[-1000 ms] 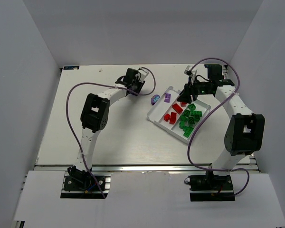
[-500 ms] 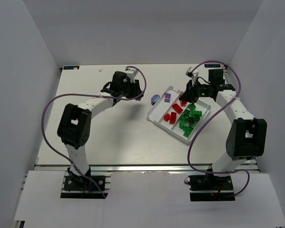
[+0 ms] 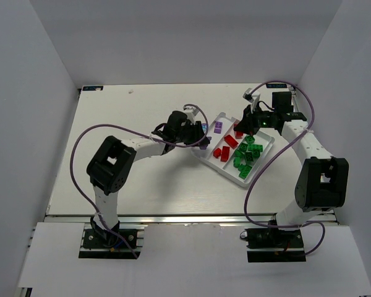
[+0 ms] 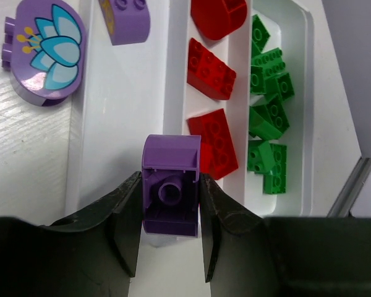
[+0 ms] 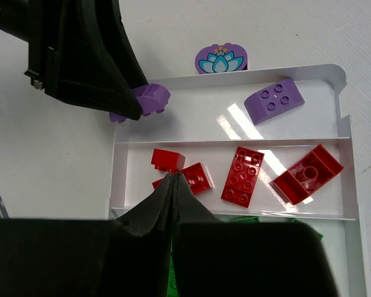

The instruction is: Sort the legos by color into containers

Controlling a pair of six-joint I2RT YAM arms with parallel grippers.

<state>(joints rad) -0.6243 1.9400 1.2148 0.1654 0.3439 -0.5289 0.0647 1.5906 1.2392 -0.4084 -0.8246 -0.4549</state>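
- Purple up front: the left gripper [image 4: 169, 185] is clamped on a purple brick [image 4: 171, 164], one finger pressed to each flat side, hollow underside facing the wrist camera.
- That brick hangs over the near end of the tray [image 4: 175, 80], above the outer lane [image 4: 127, 105], where a second purple brick [image 4: 125, 18] already lies at the far end.
- Red bricks [image 5: 242, 176] fill the middle lane and green bricks [image 4: 269, 111] the far one, so the colours look properly split.
- A purple flower piece [image 4: 43, 52] sits on the table [image 4: 25, 154] just outside the tray wall and looks like the one left to sort.
- The right gripper [image 5: 173, 182] hangs over the red lane with its fingers pressed together and nothing between them.
- Handling call: hard, glossy plastic, light and rigid, so it won't crush, but the smooth sides could slip or twist under a loose pinch.
- Best hold is just this one, across the two flat parallel sides; the rounded top offers a poor seat.
- Let go low, I'd say, because a light brick bounces on hard plastic and could hop the divider.
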